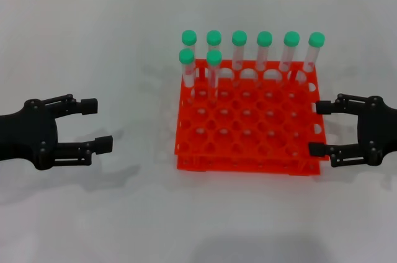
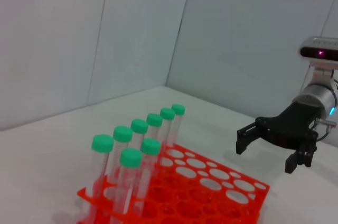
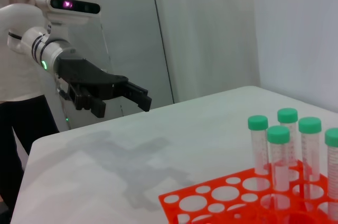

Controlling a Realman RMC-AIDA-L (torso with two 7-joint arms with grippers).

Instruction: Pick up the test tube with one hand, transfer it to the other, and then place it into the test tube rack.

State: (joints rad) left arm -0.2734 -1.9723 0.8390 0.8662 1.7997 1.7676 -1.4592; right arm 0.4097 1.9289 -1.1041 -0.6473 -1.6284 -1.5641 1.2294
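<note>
Nearest the camera, the left black two-fingered gripper (image 1: pixel 95 126) hovers over the white table (image 1: pixel 93 40), well left of the rack, fingers spread and empty. The right black gripper (image 1: pixel 319 128) sits just beside the rack's right edge, fingers likewise spread, gripping nothing. Between them stands the bright orange-red plastic test tube rack (image 1: pixel 248 129). Eight clear green-capped test tubes (image 1: pixel 214 64) stand upright in its far rows: two forward, six behind.
</note>
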